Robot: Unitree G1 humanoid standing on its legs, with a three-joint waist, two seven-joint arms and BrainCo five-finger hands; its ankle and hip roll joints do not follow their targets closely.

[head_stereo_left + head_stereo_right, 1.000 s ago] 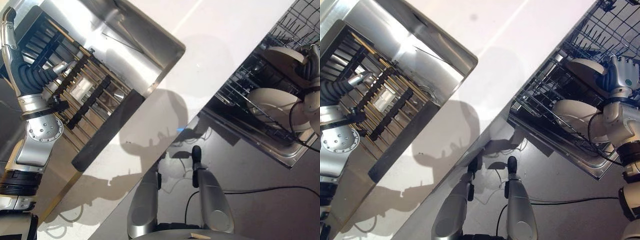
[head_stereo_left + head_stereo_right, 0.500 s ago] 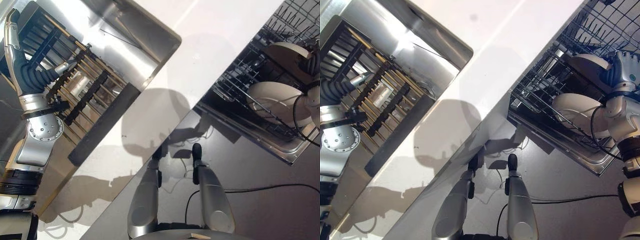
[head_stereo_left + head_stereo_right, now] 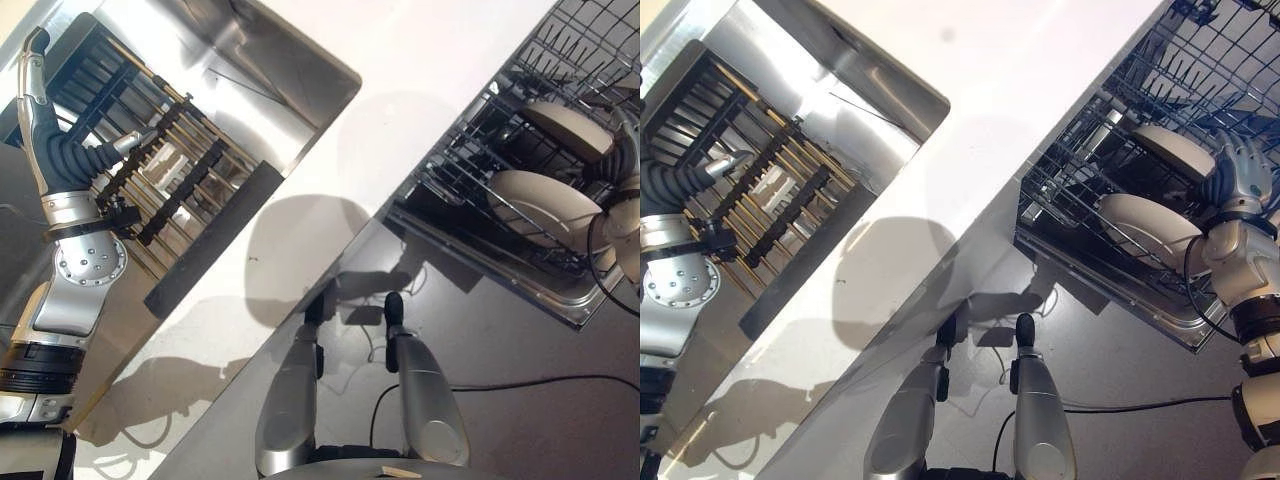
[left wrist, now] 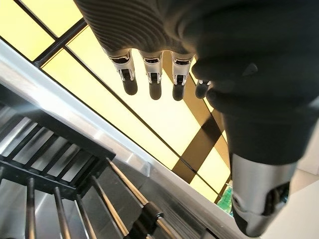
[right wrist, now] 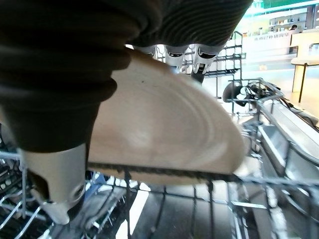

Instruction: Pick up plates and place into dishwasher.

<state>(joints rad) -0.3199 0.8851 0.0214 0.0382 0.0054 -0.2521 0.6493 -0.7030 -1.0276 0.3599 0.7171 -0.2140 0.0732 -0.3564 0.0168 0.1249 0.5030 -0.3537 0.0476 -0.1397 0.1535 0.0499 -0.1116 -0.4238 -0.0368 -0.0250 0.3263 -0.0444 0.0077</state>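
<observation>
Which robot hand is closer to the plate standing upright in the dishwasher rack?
The right robot hand, open at the plate's rim in the dishwasher rack. The left robot hand is far across the counter, over the sink's drying rack.

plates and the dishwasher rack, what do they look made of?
Plates: cream, smooth with a soft sheen and faint concentric rings in the right wrist view; likely glazed ceramic, though melamine can't be ruled out. Dishwasher rack: thin crossed wires with upright tines; looks like grey coated steel wire. The right hand rests on the farther plate.
</observation>
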